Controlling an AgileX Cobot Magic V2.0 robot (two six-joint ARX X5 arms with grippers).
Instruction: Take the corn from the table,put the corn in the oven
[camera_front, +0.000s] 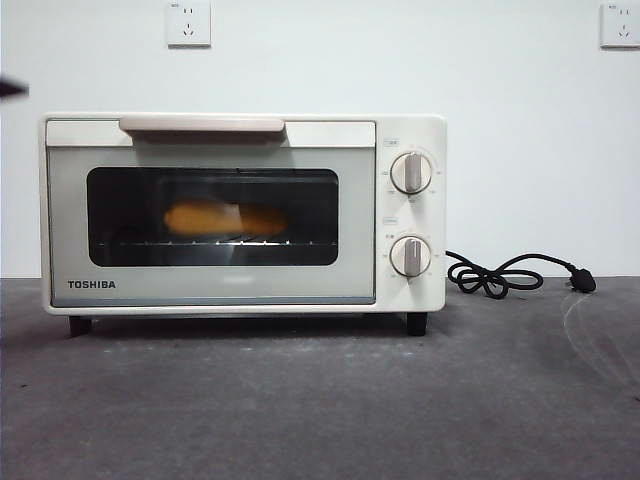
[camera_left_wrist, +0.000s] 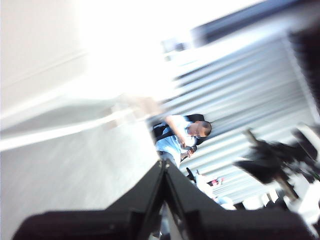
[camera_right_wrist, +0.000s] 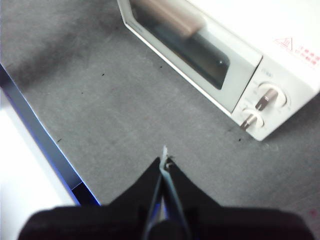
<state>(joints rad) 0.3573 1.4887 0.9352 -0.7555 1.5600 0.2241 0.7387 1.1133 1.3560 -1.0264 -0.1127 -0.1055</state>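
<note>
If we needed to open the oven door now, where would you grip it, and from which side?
Grip the long handle along the top edge of the oven door, coming from the front and above: it juts out as a bar, and the door is shut with the corn inside.

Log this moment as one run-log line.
corn: inside oven | door: closed | left gripper: shut, raised away | right gripper: shut, above table

Left gripper (camera_left_wrist: 164, 167) shows two matte black jaws, broad at the base and narrowing to thin wedge tips, with a pale metallic strip glinting along the inner seam. Right gripper (camera_right_wrist: 164, 165) is the same build: black, angular, tapering to a point, a light grey-blue strip running between the jaws and a small whitish fleck at the very tip. In the front view, only a black tip (camera_front: 12, 89) shows at the left edge.
</note>
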